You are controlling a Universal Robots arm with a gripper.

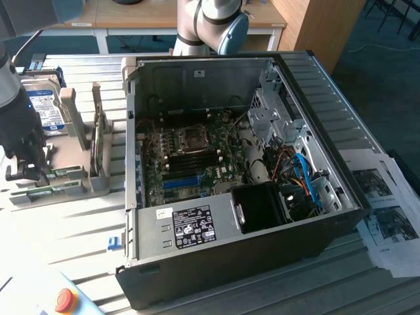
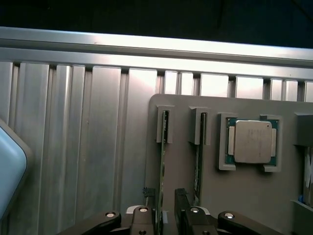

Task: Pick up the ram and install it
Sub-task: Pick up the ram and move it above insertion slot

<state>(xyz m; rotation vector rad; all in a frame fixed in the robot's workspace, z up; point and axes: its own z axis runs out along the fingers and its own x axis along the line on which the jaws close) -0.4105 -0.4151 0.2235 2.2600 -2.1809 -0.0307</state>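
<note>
On the ribbed metal table (image 2: 73,147), end effector (image 2: 164,198) apparently straddles the ram (image 2: 163,156).

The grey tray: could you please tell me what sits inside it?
The ram and a second stick stand edgewise in slots; a processor lies in a recess. The claw covers the tray's near part.

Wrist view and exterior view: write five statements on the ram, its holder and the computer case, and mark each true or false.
1. The claw stands open astride a ram stick. True.
2. That ram is seated in the motherboard. False: it stands on edge in the grey holder, outside the computer case.
3. A processor lies in a recess of the holder. True.
4. The computer case is closed. False: its side is open, the motherboard showing.
5. The red button sits at the exterior view's right. False: lower left.
</note>
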